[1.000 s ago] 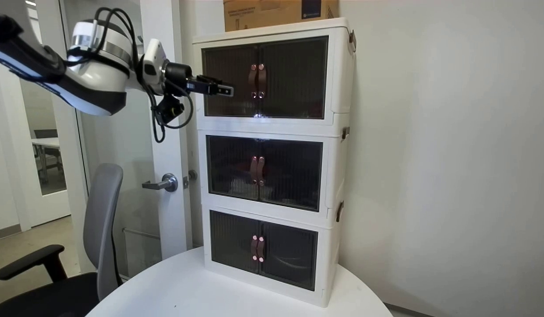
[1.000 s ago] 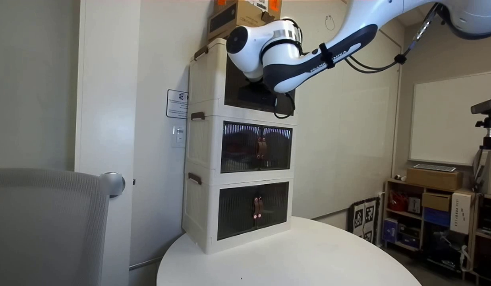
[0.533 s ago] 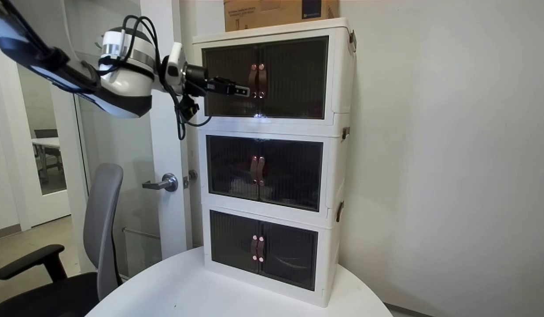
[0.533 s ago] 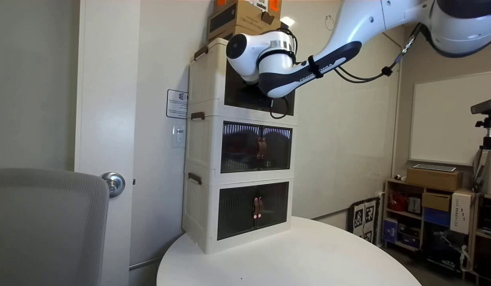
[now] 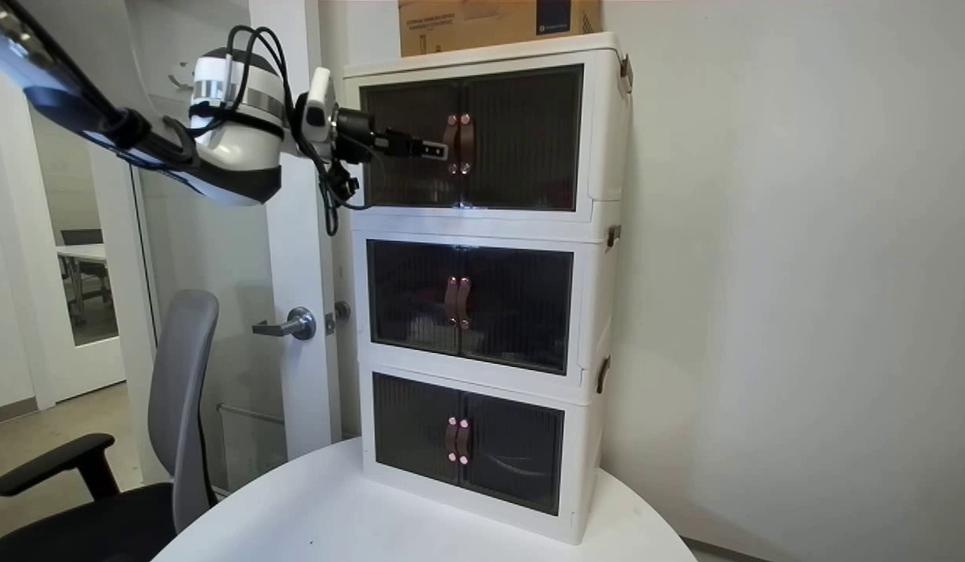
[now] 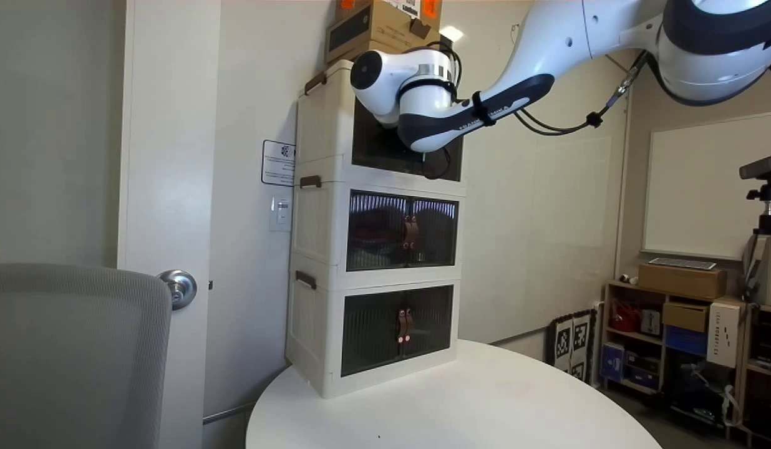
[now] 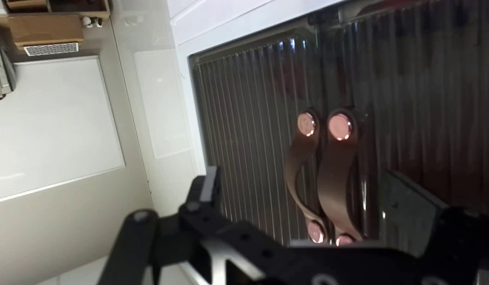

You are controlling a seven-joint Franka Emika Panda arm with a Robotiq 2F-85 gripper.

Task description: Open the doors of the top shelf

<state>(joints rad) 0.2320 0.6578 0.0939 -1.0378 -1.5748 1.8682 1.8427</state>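
The top shelf (image 5: 603,148) is the highest white-framed tier of the tall cabinet. Its dark ribbed doors (image 5: 521,140) are closed; an arm partly covers them in an exterior view (image 6: 382,153). Two reddish-brown strap handles (image 5: 467,144) with copper studs stand side by side at the middle seam. My gripper (image 5: 436,151) is level with the handles, its tips overlapping the left handle in that view. In the wrist view my gripper (image 7: 302,178) is open, with one of its fingers (image 7: 209,184) left of both handles (image 7: 335,170) and the other right of them. Contact cannot be told.
The middle tier (image 5: 592,304) and lowest tier (image 5: 580,468) stand below with closed doors, on a round white table (image 5: 295,507). Cardboard boxes (image 5: 498,27) sit on the cabinet. A grey chair (image 5: 182,406), a room door (image 5: 303,375) and a wall (image 5: 802,273) are nearby.
In an exterior view the arm and gripper have moved right to the handles of the top shelf, then slightly up. The doors have not moved.
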